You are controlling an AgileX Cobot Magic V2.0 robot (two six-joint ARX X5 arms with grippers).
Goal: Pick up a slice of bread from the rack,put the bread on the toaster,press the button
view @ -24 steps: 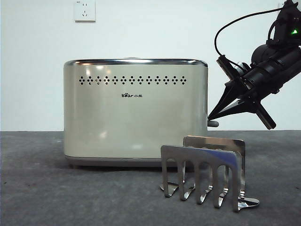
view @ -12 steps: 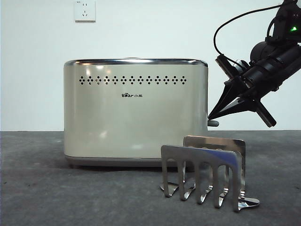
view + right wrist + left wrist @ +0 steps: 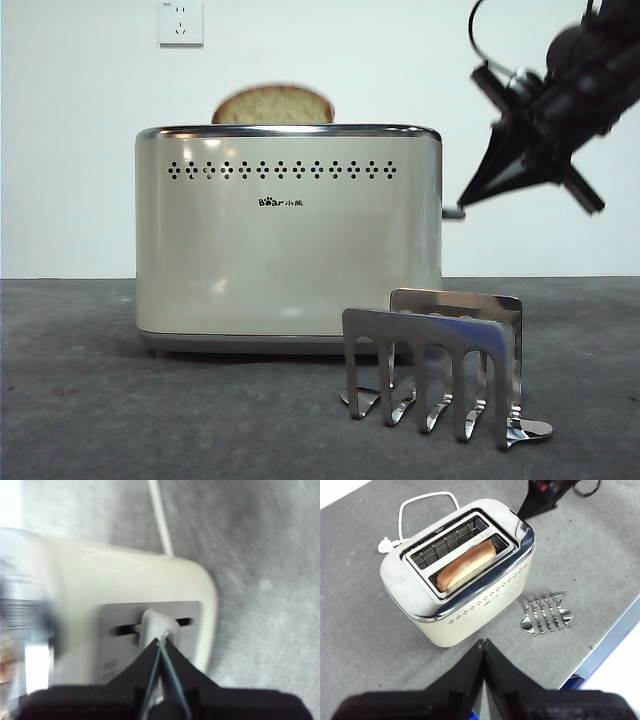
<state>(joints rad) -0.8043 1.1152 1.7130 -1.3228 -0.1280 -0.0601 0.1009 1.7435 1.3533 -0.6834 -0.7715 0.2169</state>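
Peeking from toaster [image 3: 288, 235]: slice of bread [image 3: 273, 105], mostly hidden.

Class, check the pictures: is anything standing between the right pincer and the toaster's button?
Nothing visible does. The right pincer, jaws shut, has its tip right at the button on the toaster; the rack stands lower, nearer the camera.

Low front, two wrists; shared toaster [image 3: 288, 235]

Looks like a lab test setup: a bare grey bench [image 3: 100, 400], a plain white wall behind the toaster [image 3: 288, 235], a lone wall socket [image 3: 180, 22] above it.
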